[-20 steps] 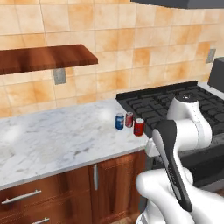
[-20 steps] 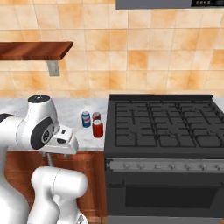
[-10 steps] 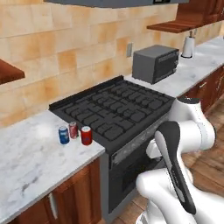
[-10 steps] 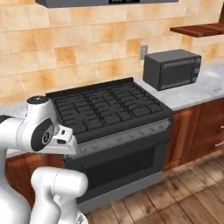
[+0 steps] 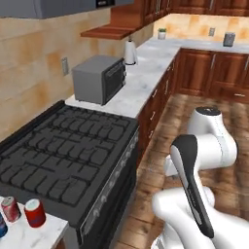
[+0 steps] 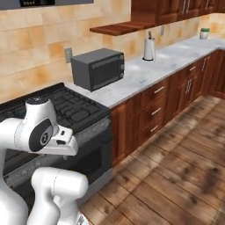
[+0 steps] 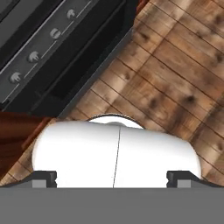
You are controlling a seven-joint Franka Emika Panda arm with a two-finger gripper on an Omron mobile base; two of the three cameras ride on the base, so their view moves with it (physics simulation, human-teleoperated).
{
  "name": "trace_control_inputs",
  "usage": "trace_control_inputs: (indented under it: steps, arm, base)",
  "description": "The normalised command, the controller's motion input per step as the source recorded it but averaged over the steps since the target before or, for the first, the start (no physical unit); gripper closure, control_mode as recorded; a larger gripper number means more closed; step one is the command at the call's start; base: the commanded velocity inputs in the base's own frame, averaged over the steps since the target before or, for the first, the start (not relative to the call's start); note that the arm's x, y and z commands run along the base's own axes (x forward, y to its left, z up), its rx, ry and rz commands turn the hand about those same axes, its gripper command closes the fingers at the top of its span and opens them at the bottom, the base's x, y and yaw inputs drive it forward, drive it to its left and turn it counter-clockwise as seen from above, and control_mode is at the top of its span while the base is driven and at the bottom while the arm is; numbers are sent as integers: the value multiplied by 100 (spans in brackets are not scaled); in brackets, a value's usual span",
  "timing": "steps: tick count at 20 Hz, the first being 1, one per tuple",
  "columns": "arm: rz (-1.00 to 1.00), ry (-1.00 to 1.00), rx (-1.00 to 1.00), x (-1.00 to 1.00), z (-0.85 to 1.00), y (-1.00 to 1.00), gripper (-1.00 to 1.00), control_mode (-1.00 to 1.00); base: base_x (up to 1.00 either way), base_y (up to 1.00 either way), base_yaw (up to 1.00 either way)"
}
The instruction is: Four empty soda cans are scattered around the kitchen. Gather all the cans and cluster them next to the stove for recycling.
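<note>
**Cans clustered at the stove's edge**

Two red soda cans [image 5: 35, 212] [image 5: 10, 208] stand upright on the counter [image 5: 29, 236] corner, just beside the stove [image 5: 68, 155], a blue can [image 5: 2, 224] at the frame's edge. Past the stove sit a grey toaster oven [image 5: 98, 78] and paper-towel roll [image 5: 130, 52]. The gripper [image 7: 112, 178] points at the plank floor [image 7: 175, 70], fingertips spread wide, empty.

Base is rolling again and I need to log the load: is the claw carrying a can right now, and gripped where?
Nothing is held. In the hand view the claw is wide open, with no can between its fingertips.
</note>
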Motion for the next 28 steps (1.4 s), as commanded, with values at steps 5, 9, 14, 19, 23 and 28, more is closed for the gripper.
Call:
trace_control_inputs:
  steps: [5, 9, 14, 19, 23, 28]
  arm:
    - [0, 0, 0, 0, 0, 0, -100, 100]
    - [0, 0, 0, 0, 0, 0, -100, 100]
    - [0, 0, 0, 0, 0, 0, -100, 100]
    - [0, 0, 0, 0, 0, 0, -100, 100]
    - [0, 0, 0, 0, 0, 0, -100, 100]
    - [0, 0, 0, 0, 0, 0, -100, 100]
  base:
    - [86, -81, -44]
    - [95, -93, -42]
    - [100, -97, -33]
    - [100, -73, -37]
    - [100, -52, -46]
    - [100, 4, -56]
